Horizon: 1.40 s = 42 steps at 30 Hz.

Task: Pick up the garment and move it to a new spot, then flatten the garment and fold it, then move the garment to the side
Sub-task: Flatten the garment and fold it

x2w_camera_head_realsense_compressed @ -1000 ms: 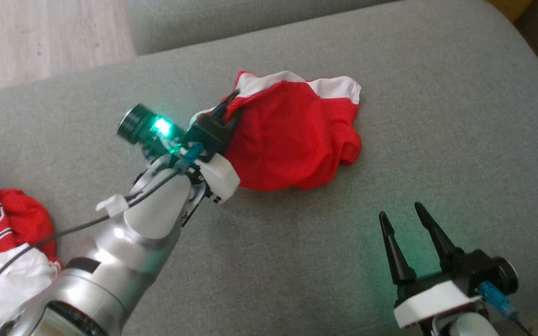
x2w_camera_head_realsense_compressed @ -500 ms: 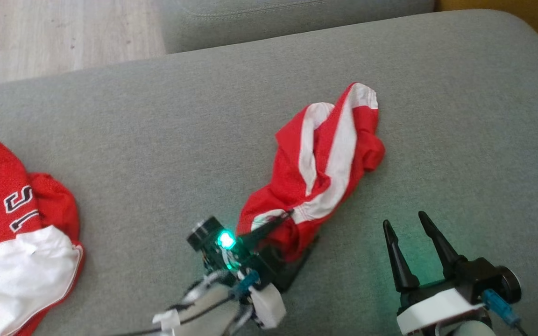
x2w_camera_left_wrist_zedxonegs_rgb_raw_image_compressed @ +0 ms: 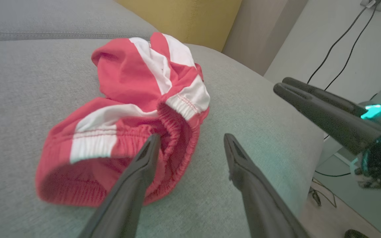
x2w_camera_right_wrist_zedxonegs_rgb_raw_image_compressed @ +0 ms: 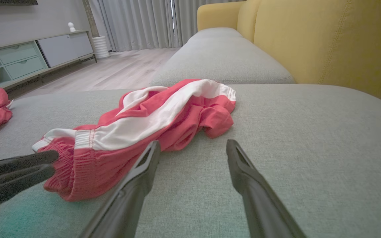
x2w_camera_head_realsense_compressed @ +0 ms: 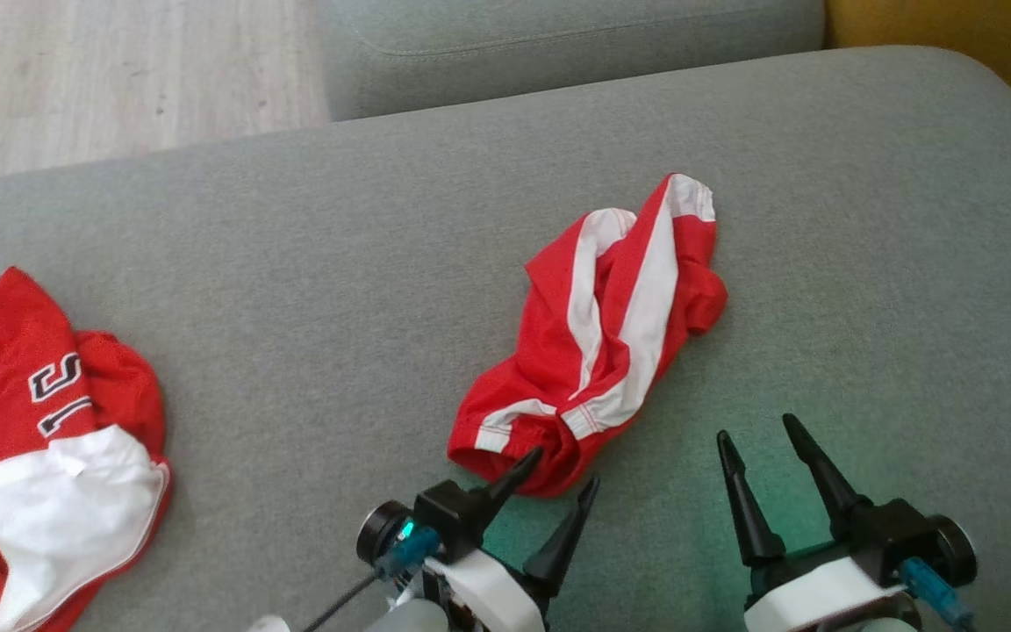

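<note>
The garment (x2w_camera_head_realsense_compressed: 611, 351) lies on the cushion (x2w_camera_head_realsense_compressed: 339, 263), a jersey (x2w_camera_head_realsense_compressed: 40, 456) well apart to its left.

Head cam: mounted high, aimed fwd/down at grey sofa seat (x2w_camera_head_realsense_compressed: 295, 263), mid-range.
L wrist cam: held low, sighted along left pincer (x2w_camera_left_wrist_zedxonegs_rgb_raw_image_compressed: 191, 136), close to red-white garment (x2w_camera_left_wrist_zedxonegs_rgb_raw_image_compressed: 127, 76).
R wrist cam: held low, sighted along right pincer (x2w_camera_right_wrist_zedxonegs_rgb_raw_image_compressed: 192, 142) toward curtains (x2w_camera_right_wrist_zedxonegs_rgb_raw_image_compressed: 137, 19).
Shared: garment is covered by all 3; opposite pincer is caught in each wrist view.
</note>
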{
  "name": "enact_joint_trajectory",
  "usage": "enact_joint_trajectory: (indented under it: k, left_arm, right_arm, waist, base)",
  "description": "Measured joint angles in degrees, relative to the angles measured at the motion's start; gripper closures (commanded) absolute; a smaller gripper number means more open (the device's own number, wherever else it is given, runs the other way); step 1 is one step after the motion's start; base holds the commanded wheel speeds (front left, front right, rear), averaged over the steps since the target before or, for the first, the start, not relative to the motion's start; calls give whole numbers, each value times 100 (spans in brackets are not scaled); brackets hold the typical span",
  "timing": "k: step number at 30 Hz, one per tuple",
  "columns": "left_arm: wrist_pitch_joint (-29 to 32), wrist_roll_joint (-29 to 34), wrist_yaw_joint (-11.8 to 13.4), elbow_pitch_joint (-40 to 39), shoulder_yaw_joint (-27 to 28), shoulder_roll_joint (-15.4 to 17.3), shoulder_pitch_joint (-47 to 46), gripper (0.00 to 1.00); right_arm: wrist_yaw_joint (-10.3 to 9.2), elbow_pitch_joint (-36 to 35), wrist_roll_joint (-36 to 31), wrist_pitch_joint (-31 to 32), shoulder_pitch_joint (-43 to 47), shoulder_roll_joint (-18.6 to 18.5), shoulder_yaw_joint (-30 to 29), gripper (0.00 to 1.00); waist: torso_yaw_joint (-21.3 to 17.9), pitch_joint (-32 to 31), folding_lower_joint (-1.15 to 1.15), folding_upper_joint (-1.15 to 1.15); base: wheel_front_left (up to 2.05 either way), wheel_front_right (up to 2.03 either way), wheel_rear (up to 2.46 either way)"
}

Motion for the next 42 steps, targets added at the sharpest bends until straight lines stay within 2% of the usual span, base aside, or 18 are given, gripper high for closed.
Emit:
enact_joint_trajectory:
  k: [10,19,25,28,30,39,40,41,42]
  left_arm:
    - [216,-1132,10,-29,-127,-4,-277,0]
    - [108,-1239,124,-248,-523,-7,-427,0]
    - [265,-1132,364,-470,-813,-4,-492,0]
    - [314,-1114,387,-541,-838,-4,-492,0]
    - [316,-1106,468,-515,-845,3,-493,0]
    - [249,-1125,463,57,-835,0,-782,1]
    - [249,-1137,454,120,-839,-1,-808,51]
    - [231,-1194,421,180,-837,-3,-833,78]
    - [185,-1247,411,230,-837,-2,-852,100]
  right_arm:
    - [0,8,1,0,-13,-26,70,0]
    - [0,9,1,0,-13,-33,29,0]
    - [1,7,1,0,-14,-32,23,0]
    - [0,5,1,0,-19,-31,-8,0]
    - [1,5,2,0,-28,-26,3,0]
    - [1,7,45,0,-54,-22,112,0]
    - [0,7,59,0,-54,-25,110,0]
    - [0,7,59,0,-55,-25,107,0]
    - [0,7,59,0,-55,-26,102,0]
  waist:
    - [-274,110,1,0]
    - [-387,119,0,0]
    - [-414,155,1,0]
    - [-410,177,1,0]
    - [-428,198,1,0]
    - [-572,268,1,0]
    - [-588,275,1,0]
    - [-601,280,1,0]
    - [-613,283,1,0]
  base:
    - [0,0,0]
    - [0,0,0]
    - [0,0,0]
    - [0,0,0]
    - [0,0,0]
    - [0,0,0]
    - [0,0,0]
    - [0,0,0]
    - [0,0,0]
